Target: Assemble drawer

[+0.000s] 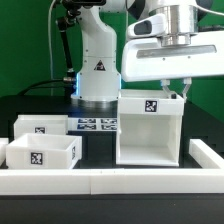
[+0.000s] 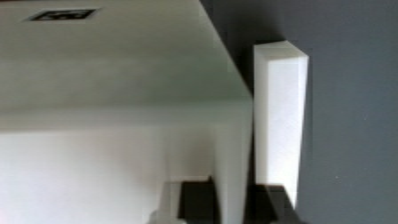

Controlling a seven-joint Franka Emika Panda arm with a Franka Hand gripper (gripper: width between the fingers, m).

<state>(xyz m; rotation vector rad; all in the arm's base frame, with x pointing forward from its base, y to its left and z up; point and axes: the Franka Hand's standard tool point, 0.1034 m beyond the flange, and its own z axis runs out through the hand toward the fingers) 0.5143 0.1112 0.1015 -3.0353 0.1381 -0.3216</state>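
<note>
The drawer's tall hollow white box (image 1: 150, 130) stands at the exterior view's right, with a square tag near its top. My gripper (image 1: 176, 92) reaches down onto the box's top right edge. In the wrist view my gripper (image 2: 231, 205) has one black finger on each side of the box's thin side wall (image 2: 230, 120), both pressed against it. Two smaller white trays lie at the exterior view's left: one further back (image 1: 42, 125) and one nearer (image 1: 45, 152), each with a tag. Their knobs do not show.
The low white border rail (image 1: 110, 181) runs along the front and up the right side (image 1: 207, 155); it also shows beside the box in the wrist view (image 2: 285, 110). The marker board (image 1: 97, 124) lies behind the trays. The arm's base (image 1: 98, 70) stands at the back.
</note>
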